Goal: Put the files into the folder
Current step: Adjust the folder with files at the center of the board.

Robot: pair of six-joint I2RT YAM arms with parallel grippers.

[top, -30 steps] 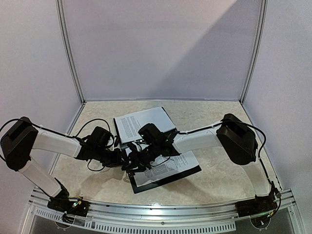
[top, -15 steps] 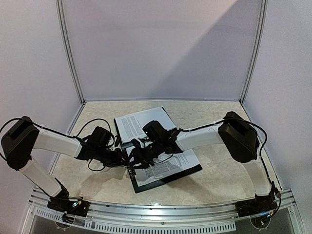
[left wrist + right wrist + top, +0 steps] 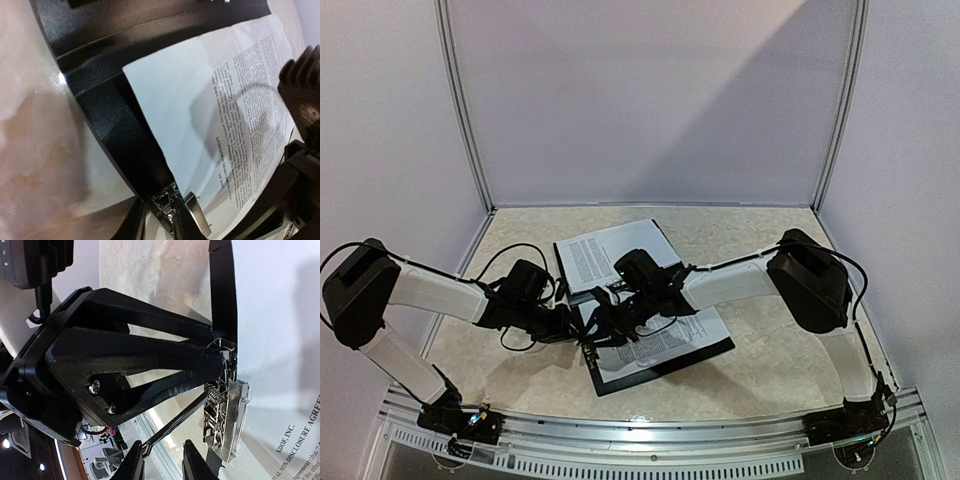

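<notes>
The black folder (image 3: pixel 720 349) lies open on the table, also in the left wrist view (image 3: pixel 115 135). Printed white files (image 3: pixel 665 345) lie on its near half, and another sheet (image 3: pixel 610 250) on its far half. The files show in part of the left wrist view (image 3: pixel 200 115) and the right wrist view (image 3: pixel 280 315). A metal clip (image 3: pixel 197 215) sits at the paper's left edge, also in the right wrist view (image 3: pixel 230 420). My left gripper (image 3: pixel 578 330) (image 3: pixel 162 227) is shut on the clip's end. My right gripper (image 3: pixel 603 318) (image 3: pixel 162 462) hovers beside the clip, jaws a little apart and empty.
The left gripper's black fingers (image 3: pixel 125 365) cross right in front of my right wrist camera. White walls with metal corner posts (image 3: pixel 465 120) enclose the marble-patterned table (image 3: pixel 770 380). A metal rail (image 3: pixel 650 435) runs along the near edge.
The right gripper has shifted slightly right and away along the folder's left edge. The folder's near half has shifted a little. The left arm has stayed in place.
</notes>
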